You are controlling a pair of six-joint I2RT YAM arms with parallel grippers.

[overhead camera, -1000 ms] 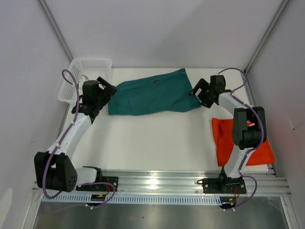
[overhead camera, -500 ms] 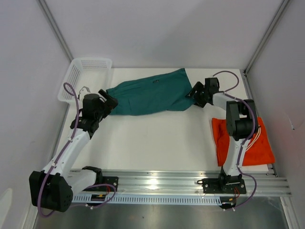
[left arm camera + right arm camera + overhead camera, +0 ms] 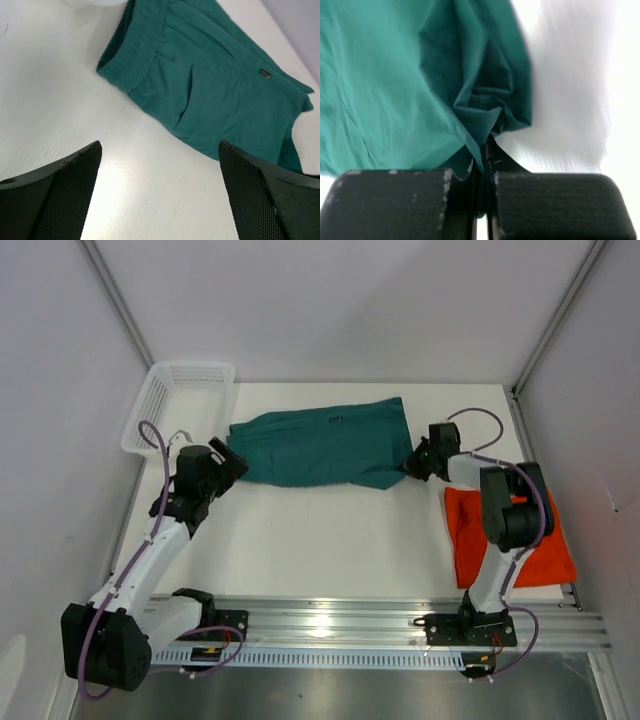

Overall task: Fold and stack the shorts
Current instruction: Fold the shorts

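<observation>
On the table (image 3: 330, 530): teal shorts (image 3: 320, 445) spread flat, one corner bunched | right tool (image 3: 413, 468) pinching that corner | left tool (image 3: 230, 460) wide

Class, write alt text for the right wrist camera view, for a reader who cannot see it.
The right gripper is shut on a bunched edge of the teal shorts, seen close up. The fabric fills the upper left, and the white table shows, blurred, on the right.
</observation>
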